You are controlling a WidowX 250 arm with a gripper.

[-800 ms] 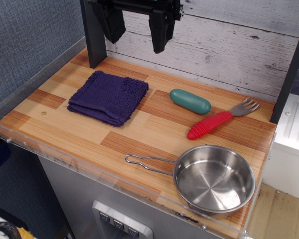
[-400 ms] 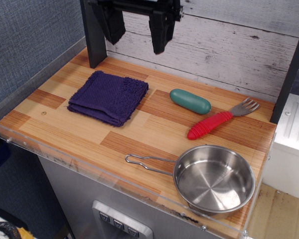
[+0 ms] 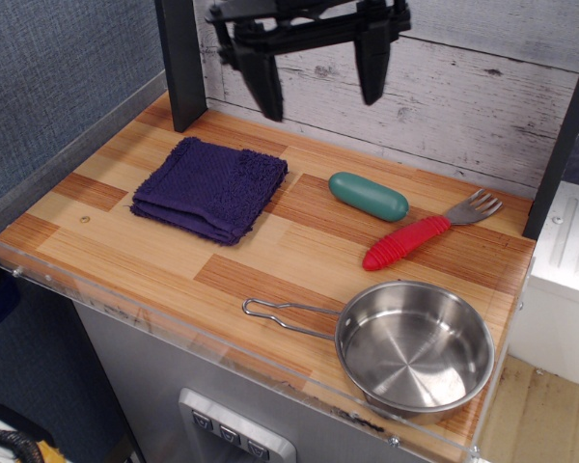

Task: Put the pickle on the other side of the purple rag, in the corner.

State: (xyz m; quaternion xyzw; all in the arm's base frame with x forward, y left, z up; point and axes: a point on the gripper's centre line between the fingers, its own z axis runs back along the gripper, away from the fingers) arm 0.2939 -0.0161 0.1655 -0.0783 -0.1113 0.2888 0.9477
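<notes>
The bench (image 3: 174,260) carries the purple rag (image 3: 209,187) toward its back-left corner. My jaws hang released and empty, high by the back wall. The pickle (image 3: 368,196) lies below them, toward the back, between rag and fork (image 3: 427,232), its long axis running left-right.

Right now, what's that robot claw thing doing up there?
The gripper hangs open above the back of the table, holding nothing. Below it, the pickle lies on the wood between the purple rag and a red-handled fork. A metal pan sits near the front. Nothing has been picked up yet; the pickle looks like the gripper's target.
</notes>
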